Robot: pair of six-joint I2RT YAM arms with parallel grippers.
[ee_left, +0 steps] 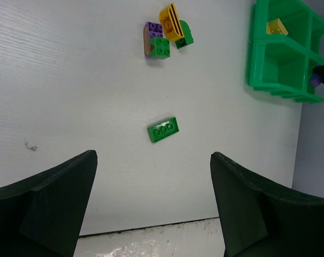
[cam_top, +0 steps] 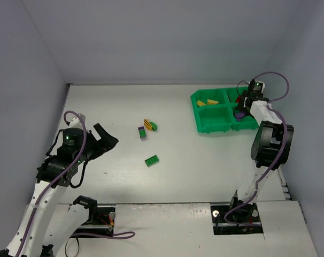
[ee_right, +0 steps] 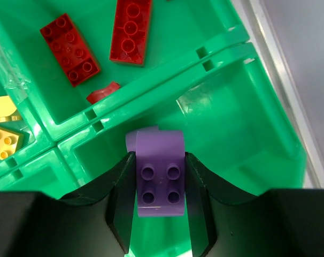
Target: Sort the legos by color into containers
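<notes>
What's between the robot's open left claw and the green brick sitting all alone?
Nothing. In the left wrist view, only bare white table lies between the left gripper and the green brick.

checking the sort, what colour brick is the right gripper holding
Purple studded plastic brick; clearest in right wrist view.

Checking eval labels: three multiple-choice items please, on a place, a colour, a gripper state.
1. Where is the purple brick? A) in the right gripper, over a tray compartment B) on the table C) among red bricks
2. The lone brick before the left gripper is: A) red B) green C) yellow
3. The left gripper is: A) shut on a brick B) shut, empty C) open, empty
A: fingers clamp it above the green floor. B: left wrist view shows green. C: fingers apart, nothing between.
</notes>
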